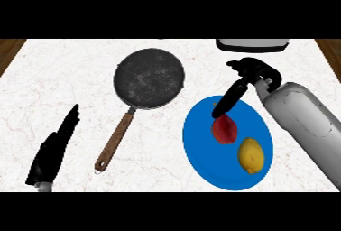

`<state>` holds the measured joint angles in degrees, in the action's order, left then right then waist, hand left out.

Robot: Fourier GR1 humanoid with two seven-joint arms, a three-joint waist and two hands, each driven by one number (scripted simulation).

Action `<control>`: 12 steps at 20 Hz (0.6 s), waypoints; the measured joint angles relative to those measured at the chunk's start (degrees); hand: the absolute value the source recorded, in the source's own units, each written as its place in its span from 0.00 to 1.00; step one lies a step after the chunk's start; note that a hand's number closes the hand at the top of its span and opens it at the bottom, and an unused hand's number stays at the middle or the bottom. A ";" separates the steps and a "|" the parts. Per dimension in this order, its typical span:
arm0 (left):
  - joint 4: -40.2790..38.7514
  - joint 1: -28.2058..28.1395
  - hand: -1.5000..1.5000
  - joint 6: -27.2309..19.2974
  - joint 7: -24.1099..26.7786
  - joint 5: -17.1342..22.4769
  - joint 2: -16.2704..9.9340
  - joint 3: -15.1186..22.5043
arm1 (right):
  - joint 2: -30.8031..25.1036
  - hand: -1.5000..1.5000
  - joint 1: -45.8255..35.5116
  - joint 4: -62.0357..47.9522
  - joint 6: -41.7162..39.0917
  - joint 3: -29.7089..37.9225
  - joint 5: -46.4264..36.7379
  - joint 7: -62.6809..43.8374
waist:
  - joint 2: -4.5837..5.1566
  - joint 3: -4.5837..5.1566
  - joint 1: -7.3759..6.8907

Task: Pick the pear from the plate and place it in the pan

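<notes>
A red pear (225, 129) lies on the blue plate (203, 153), in its upper middle part. My right hand (254, 72) hovers over the plate's far edge. Its straight fingers (230, 100) slant down and left, and their tips reach the top end of the pear; nothing is held. The dark round pan (148, 78) sits to the left of the plate, its wooden handle (117, 137) pointing toward the near edge. My left hand (52, 151) rests open at the lower left, fingers straight, apart from everything.
A yellow lemon (251, 155) lies on the plate just below and to the right of the pear. A grey and white appliance (251, 44) stands at the counter's far edge, behind my right hand. Wooden floor shows past both side edges of the counter.
</notes>
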<state>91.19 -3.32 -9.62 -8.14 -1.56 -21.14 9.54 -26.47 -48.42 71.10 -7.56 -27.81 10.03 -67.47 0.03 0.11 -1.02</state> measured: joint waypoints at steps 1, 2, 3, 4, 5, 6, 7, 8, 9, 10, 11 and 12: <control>-0.18 -0.03 0.50 0.00 0.31 -0.12 0.26 0.12 | 0.60 0.00 -0.72 -0.99 -0.16 -0.47 0.26 -0.24 | 0.01 0.00 0.01; -0.70 0.49 0.50 0.37 0.41 0.18 0.04 -0.46 | 0.93 0.00 -1.10 -1.86 -0.49 -0.79 0.66 -0.09 | 0.01 0.00 0.10; -0.70 0.81 0.50 0.40 0.23 0.14 0.12 -0.59 | 1.35 0.00 -1.85 -2.87 -0.75 -0.76 1.15 -0.07 | 0.02 -0.02 0.14; -0.70 0.39 0.50 0.09 0.56 -0.24 0.40 -0.49 | 1.44 0.00 -1.91 -2.94 -0.97 -0.88 1.69 -0.18 | -0.04 -0.02 0.27; -0.86 0.38 0.50 -0.03 0.74 -0.44 0.68 -0.39 | 2.00 0.00 -2.26 -3.72 -1.14 -1.41 1.91 -0.25 | -0.05 -0.02 0.27; -0.67 0.10 0.50 0.04 0.79 -0.54 0.58 -0.48 | 2.27 0.00 -2.20 -4.24 -1.23 -1.91 1.92 -0.21 | -0.07 -0.02 0.31; -0.52 0.05 0.50 0.41 0.85 -0.25 0.25 -0.93 | 2.09 0.00 -1.98 -4.63 -1.50 -2.38 2.03 -0.02 | -0.10 -0.02 0.38; -0.19 0.10 0.50 0.62 0.61 -0.22 0.14 -0.97 | 2.40 0.00 -2.28 -5.76 -1.74 -2.91 2.07 0.07 | -0.08 -0.03 0.30; -0.23 0.15 0.50 0.90 0.59 -0.05 0.02 -1.19 | 2.87 0.00 -2.60 -6.96 -1.86 -3.44 2.01 0.10 | -0.05 -0.03 0.23; 0.12 0.18 0.50 0.98 0.26 0.01 0.06 -1.24 | 3.37 0.00 -2.82 -7.46 -1.84 -4.00 1.99 -0.19 | -0.08 -0.03 0.27; 0.12 -0.37 0.50 1.03 0.67 -0.06 0.14 -1.20 | 3.28 0.00 -2.75 -8.03 -2.13 -4.37 2.29 -0.15 | -0.11 -0.03 0.30; -0.52 -0.13 0.50 1.13 0.93 -0.10 0.31 -1.27 | 3.76 0.00 -2.89 -8.41 -2.16 -4.85 2.34 -0.32 | -0.11 -0.03 0.44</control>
<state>90.68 -3.45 -8.49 -7.21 -1.66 -20.83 8.27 -22.71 -51.30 62.69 -9.72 -32.66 12.37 -67.79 -0.07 0.08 -0.58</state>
